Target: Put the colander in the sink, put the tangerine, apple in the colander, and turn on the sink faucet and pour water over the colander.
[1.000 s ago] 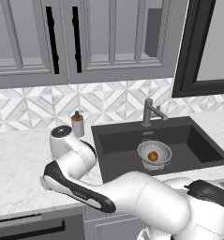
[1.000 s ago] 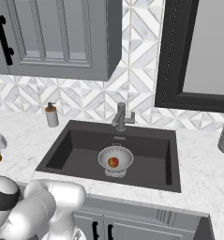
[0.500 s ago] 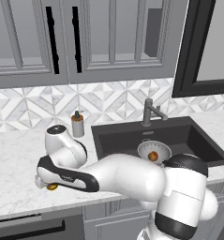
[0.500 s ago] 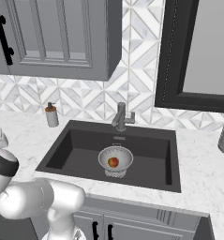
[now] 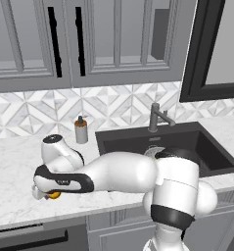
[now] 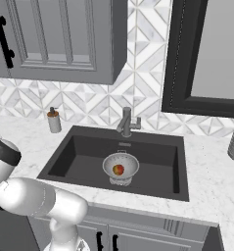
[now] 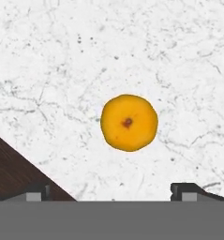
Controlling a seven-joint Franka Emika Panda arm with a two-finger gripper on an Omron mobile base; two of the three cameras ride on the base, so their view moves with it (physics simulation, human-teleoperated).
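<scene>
We hold our gripper [image 7: 111,190] above the tangerine [image 7: 129,122], jaws spread wide and empty, the fruit resting on the marble counter [image 7: 179,56] left of the sink [image 5: 138,142], just ahead of the fingertips.

The left base view looks from behind the arm's left, forward and down across the marble counter [image 5: 11,196], with the sink [image 5: 211,152] at 3 o'clock and the sink faucet [image 5: 155,117] just above it; the arm's white bulk sits close to the lens.

The right base view looks from behind the arm's right, with the sink [image 6: 152,152] at center and the faucet [image 6: 127,122] just above it.

These 2 views share the sink, the faucet, the soap dispenser [image 5: 81,130] [image 6: 53,121] and the tiled backsplash [image 5: 118,105] [image 6: 138,110].

The hand view points straight down, close over the counter [image 7: 62,56], with the tangerine [image 7: 129,123] at its center.
</scene>
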